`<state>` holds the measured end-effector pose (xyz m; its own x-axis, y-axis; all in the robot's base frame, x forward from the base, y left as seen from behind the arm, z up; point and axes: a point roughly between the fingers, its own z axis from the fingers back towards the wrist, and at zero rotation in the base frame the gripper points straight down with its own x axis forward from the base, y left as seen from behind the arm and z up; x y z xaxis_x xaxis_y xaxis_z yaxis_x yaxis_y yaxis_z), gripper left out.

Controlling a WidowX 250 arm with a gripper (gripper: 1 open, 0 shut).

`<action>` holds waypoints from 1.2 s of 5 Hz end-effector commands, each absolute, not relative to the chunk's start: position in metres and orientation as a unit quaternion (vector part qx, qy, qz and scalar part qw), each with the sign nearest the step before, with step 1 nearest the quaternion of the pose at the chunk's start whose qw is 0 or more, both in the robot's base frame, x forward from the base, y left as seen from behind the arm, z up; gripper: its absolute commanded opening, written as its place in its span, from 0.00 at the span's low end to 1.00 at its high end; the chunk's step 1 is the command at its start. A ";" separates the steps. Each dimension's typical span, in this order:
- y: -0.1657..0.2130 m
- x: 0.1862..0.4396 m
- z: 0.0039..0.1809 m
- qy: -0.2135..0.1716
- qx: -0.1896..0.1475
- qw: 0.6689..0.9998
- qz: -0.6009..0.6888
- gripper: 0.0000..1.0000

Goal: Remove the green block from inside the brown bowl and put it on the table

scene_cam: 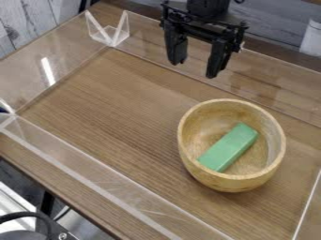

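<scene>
Tool spread wide above table, green block inside brown bowl

Bowl on the table toward its right side, block lying inside the bowl, gripper above the table behind the bowl

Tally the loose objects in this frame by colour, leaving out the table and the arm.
Green: 1, the green block, lying inside the bowl.
Light brown: 1, the brown bowl, standing on the table.
Total: 2.
</scene>
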<state>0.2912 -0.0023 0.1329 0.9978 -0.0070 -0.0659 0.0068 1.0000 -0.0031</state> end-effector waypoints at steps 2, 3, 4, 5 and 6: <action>-0.029 0.272 0.112 0.057 -0.010 0.997 -0.046 1.00; -0.046 0.264 0.100 0.054 -0.014 0.995 -0.077 1.00; -0.064 0.263 0.088 0.054 -0.013 0.994 -0.098 1.00; -0.079 0.263 0.078 0.054 -0.014 0.992 -0.114 1.00; -0.087 0.264 0.068 0.050 -0.016 0.990 -0.130 1.00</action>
<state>0.2581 -0.0844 0.0583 0.9570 -0.2559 -0.1368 0.2524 0.9667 -0.0431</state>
